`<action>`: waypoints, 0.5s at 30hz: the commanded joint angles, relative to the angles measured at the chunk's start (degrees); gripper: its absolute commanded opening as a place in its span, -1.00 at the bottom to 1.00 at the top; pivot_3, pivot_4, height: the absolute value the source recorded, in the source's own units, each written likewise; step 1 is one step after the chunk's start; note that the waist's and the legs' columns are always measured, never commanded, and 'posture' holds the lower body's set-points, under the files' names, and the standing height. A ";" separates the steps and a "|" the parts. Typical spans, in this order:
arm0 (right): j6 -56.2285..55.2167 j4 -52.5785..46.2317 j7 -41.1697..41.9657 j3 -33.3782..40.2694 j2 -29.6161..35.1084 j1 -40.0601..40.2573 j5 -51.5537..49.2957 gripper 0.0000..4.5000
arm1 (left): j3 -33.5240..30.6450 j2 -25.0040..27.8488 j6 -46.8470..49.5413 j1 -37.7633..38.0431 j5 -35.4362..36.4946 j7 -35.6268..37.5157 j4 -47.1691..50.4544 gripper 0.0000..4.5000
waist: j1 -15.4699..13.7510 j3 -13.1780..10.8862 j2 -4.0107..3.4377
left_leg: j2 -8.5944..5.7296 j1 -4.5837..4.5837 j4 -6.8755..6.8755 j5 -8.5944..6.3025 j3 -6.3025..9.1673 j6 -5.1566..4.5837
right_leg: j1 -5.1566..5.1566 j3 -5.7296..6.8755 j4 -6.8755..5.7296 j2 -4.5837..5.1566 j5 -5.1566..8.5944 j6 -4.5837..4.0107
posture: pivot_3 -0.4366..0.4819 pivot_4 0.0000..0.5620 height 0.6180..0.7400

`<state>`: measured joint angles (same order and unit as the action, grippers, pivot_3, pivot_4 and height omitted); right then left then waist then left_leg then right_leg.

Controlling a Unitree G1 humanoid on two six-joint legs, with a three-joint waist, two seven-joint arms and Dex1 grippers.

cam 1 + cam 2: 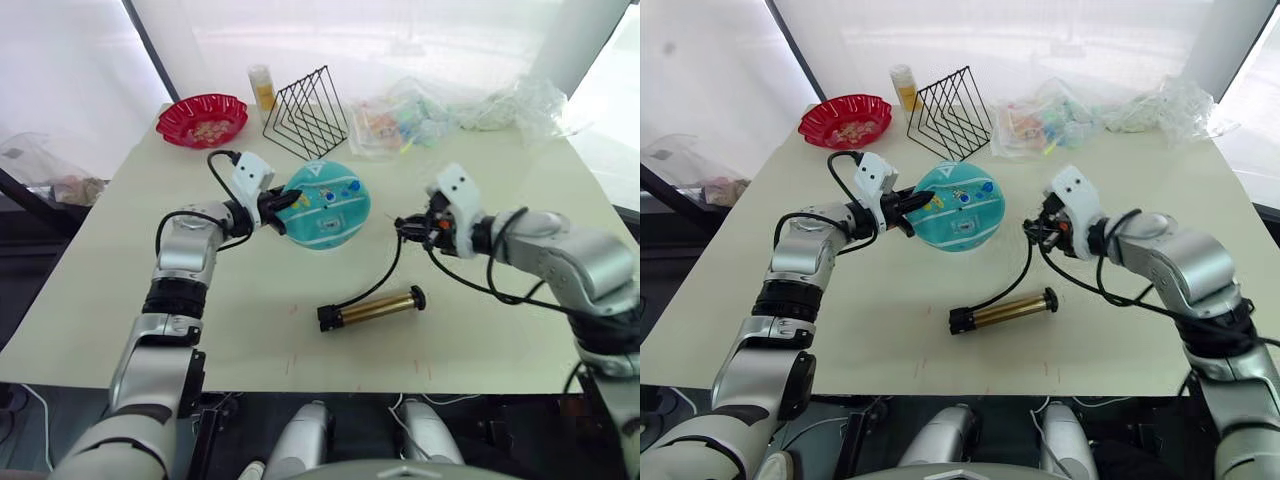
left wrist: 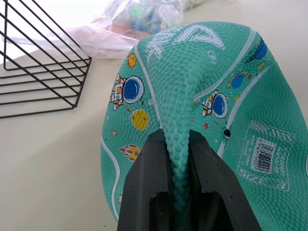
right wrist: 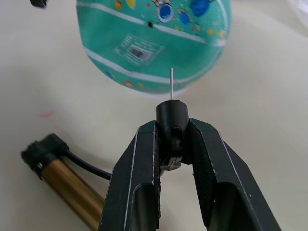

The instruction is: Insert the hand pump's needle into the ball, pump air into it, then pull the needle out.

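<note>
Holding: the left claw is pinching a fold of the flattish teal ball, keeping it up in the air above the worktop, in front of the wire rack.
Right claw: the right claw is pressed together on the black fitting of the needle, a little apart from the ball.
Needle axis: its long axis runs straight out along the claw toward the ball's printed face; the tip lines up below the small dark valve hole, not on it.
Hand pump: the hand pump lies on its side near the front edge, long axis roughly across the worktop, hose curving up to the right claw.
Risk, aim: pushed in along this line, the pin would likely meet plain rubber and bend or skid.
Risk, grip: the soft fold could slip from the left claw under the push, letting the ball fall.
Risk, hose: a tight hose may drag the pump.
</note>
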<state>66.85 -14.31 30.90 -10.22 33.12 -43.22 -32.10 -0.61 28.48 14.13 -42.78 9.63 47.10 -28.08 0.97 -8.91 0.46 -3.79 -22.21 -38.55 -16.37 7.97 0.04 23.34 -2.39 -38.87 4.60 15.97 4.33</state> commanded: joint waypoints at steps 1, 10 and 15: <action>2.81 5.60 0.01 -2.05 -5.70 -7.61 0.33 -0.82 | 0.27 -0.85 -0.06 1.35 -0.12 -0.38 0.32 -1.00 | 0.05 0.02 -0.02 | 0.00 0.00 0.01 0.00 -0.03 0.00 | 0.02 -0.01 -0.04 0.03 0.00 0.00 | -0.05 -0.47 1.00; 5.65 18.52 -0.56 -4.39 -14.96 -17.83 3.96 -0.82 | 0.03 -2.10 3.65 3.48 -0.03 -2.29 5.98 -1.00 | 0.25 0.05 -0.04 | -0.05 -0.08 -0.02 0.00 -0.02 0.01 | 0.15 0.09 -0.09 0.16 -0.02 -0.02 | -0.05 -0.47 1.00; 3.05 26.15 -0.04 -6.32 -17.88 -21.16 7.58 -0.82 | -0.04 -2.51 6.26 4.44 0.18 -3.38 8.90 -1.00 | 0.82 0.06 -0.06 | -0.05 -0.26 -0.06 0.04 0.04 0.06 | 0.33 0.19 -0.20 0.17 -0.02 -0.03 | -0.05 -0.47 1.00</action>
<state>71.07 11.59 30.33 -16.37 15.60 -62.89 -25.24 -1.96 26.78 19.21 -39.14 9.38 43.41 -20.25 1.79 -8.85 0.40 -3.84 -22.50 -38.64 -16.33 8.02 0.10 23.66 -2.18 -39.07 4.77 15.95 4.30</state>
